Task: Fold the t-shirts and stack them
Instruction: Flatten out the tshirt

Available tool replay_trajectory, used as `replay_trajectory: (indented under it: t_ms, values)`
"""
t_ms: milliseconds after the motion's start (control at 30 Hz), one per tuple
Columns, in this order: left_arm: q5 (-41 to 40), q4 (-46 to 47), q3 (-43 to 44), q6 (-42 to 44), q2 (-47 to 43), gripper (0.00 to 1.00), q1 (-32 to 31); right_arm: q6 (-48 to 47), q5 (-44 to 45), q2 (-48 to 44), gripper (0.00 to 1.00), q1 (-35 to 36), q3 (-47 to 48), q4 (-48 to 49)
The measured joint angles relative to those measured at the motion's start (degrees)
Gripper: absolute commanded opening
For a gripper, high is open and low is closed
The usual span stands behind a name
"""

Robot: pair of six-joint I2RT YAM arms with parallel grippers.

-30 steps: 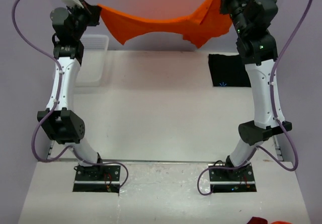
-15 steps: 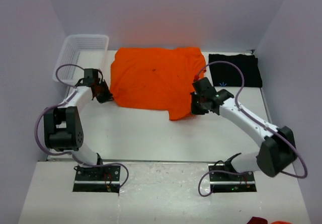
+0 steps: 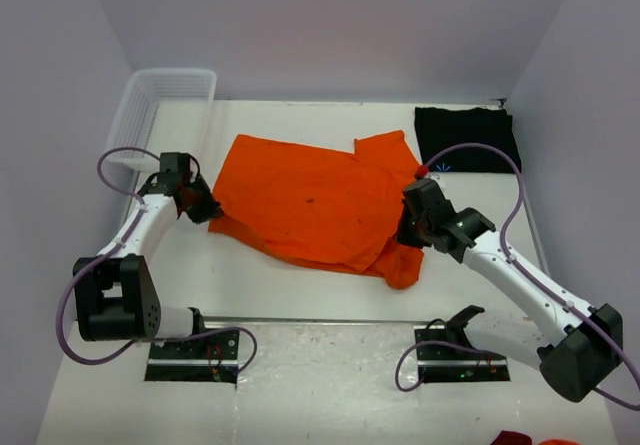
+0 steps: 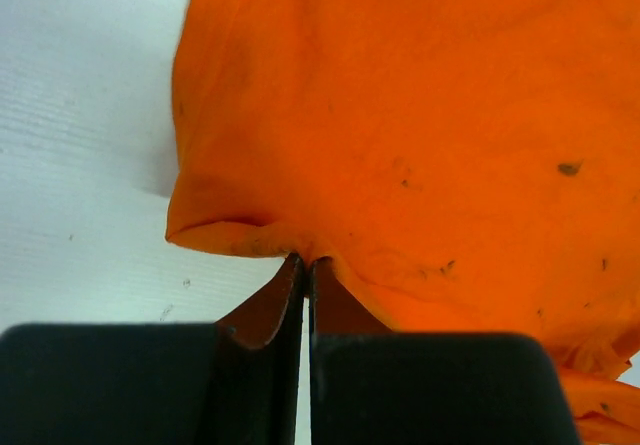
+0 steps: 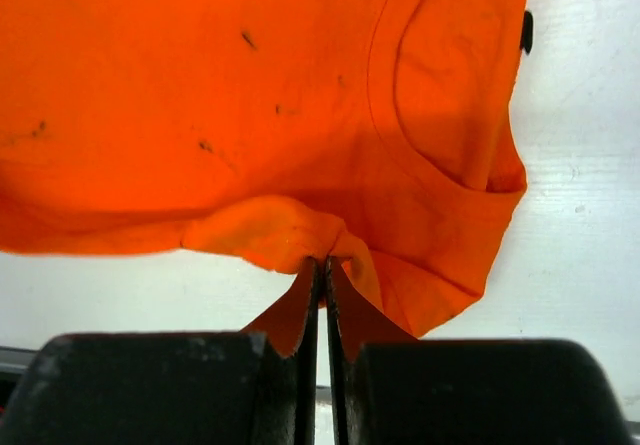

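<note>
The bright orange t-shirt (image 3: 310, 197) lies spread across the middle of the table, rumpled along its near edge. My left gripper (image 3: 208, 210) is shut on the shirt's left edge, the cloth (image 4: 400, 145) pinched at the fingertips (image 4: 306, 261). My right gripper (image 3: 410, 233) is shut on the shirt's right near edge, where a fold (image 5: 270, 230) bunches at the fingertips (image 5: 322, 261). The collar opening (image 5: 440, 95) shows in the right wrist view. The black t-shirt (image 3: 466, 138) lies folded flat at the far right of the table.
A white mesh basket (image 3: 160, 110) stands at the far left corner. Grey walls close in the table on the left, back and right. The arm bases (image 3: 195, 345) sit at the near edge.
The orange shirt hung stretched in the air between the raised grippers a second ago. Both arms have since come down and drawn it toward the near side, so it now lies on the table.
</note>
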Motion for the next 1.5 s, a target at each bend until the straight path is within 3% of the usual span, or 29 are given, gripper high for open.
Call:
replay_trajectory:
  t_ms: [467, 1067, 1500]
  values:
    - [-6.9, -6.1, -2.3, -1.8, 0.0, 0.0, 0.0, 1.4, 4.4, -0.3, 0.0, 1.9, -0.6, -3.5]
    - [-10.1, -5.8, 0.4, -0.4, 0.6, 0.0, 0.0, -11.0, 5.9, 16.2, 0.0, 1.6, 10.5, 0.9]
    - [-10.1, -5.0, 2.2, -0.3, 4.3, 0.0, 0.0, -15.2, 5.5, 21.4, 0.0, -3.4, 15.8, 2.3]
